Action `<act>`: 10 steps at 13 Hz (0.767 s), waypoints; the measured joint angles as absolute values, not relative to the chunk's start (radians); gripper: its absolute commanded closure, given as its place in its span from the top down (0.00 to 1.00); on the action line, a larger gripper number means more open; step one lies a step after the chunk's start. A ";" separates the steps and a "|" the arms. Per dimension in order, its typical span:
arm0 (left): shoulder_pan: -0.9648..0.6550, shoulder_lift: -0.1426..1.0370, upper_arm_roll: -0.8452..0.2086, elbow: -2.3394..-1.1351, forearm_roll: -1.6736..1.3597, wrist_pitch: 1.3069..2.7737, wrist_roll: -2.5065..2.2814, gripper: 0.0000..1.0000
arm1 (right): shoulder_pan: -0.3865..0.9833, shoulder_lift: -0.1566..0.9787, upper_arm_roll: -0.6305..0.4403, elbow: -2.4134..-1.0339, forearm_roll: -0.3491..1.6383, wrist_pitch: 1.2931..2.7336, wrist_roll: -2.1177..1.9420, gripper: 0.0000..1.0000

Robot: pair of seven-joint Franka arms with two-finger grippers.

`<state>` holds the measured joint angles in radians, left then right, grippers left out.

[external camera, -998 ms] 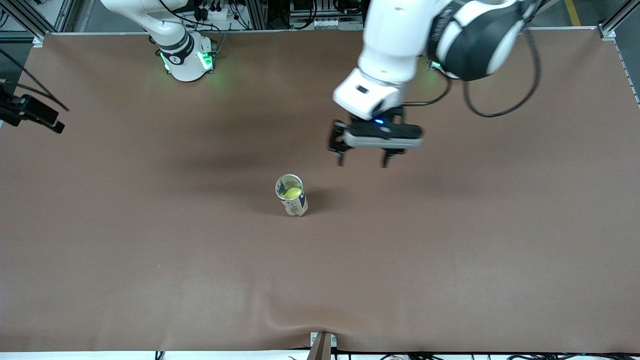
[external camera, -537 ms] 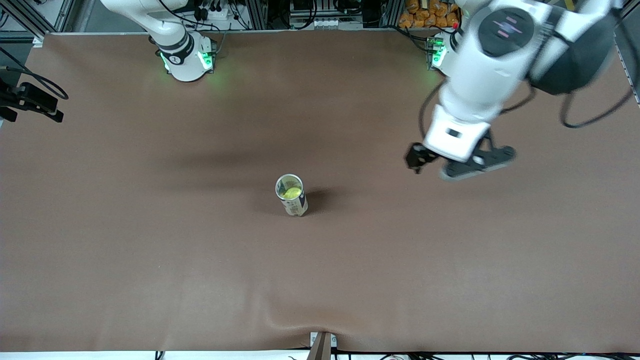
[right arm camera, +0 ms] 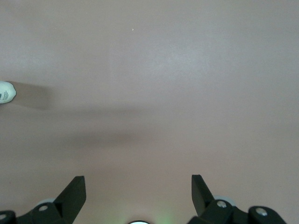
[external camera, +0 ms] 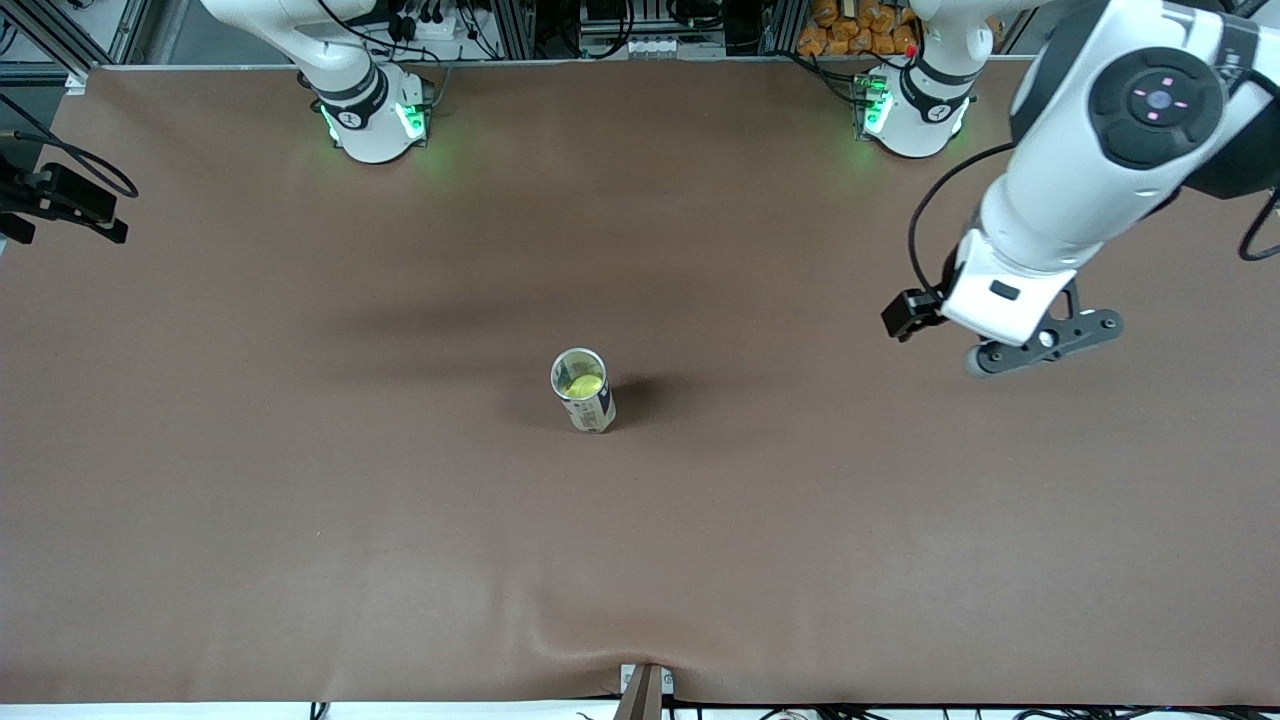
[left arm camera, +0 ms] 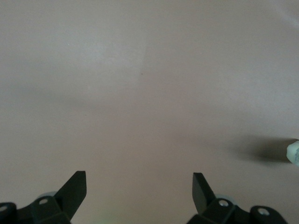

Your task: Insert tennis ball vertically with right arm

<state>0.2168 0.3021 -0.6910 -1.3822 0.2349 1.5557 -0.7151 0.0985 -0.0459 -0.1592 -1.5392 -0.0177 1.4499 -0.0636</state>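
Observation:
A yellow tennis ball [external camera: 583,383] lies inside an upright, open-topped can [external camera: 582,392] in the middle of the brown table. The can's edge also shows in the left wrist view as a pale can [left arm camera: 293,151] and in the right wrist view as a white can [right arm camera: 7,92]. My left gripper [external camera: 1040,345] hangs over the table toward the left arm's end, well away from the can. Seen from its own wrist, the left gripper [left arm camera: 139,179] is open and empty over bare mat. My right gripper [right arm camera: 138,183] is also open and empty over bare mat.
The brown mat [external camera: 300,500] covers the whole table. A black part with cables [external camera: 65,205] sticks in at the right arm's end. A small bracket [external camera: 645,690] sits at the edge nearest the front camera.
The left arm has swung away from beside the can toward its own end of the table, its gripper staying open. The black part at the right arm's end shifted slightly. The can has not moved.

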 measured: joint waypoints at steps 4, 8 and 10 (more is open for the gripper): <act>0.259 0.295 -0.685 -1.377 0.201 1.553 -0.626 1.00 | 0.098 -0.046 -0.159 -1.543 -0.018 1.450 -0.064 1.00; 0.124 0.200 -0.405 -1.374 0.063 1.545 -0.477 1.00 | 0.098 -0.045 -0.160 -1.551 -0.018 1.453 -0.064 1.00; 0.050 0.158 -0.252 -1.375 0.031 1.511 -0.363 1.00 | 0.092 -0.045 -0.162 -1.551 -0.019 1.458 -0.064 1.00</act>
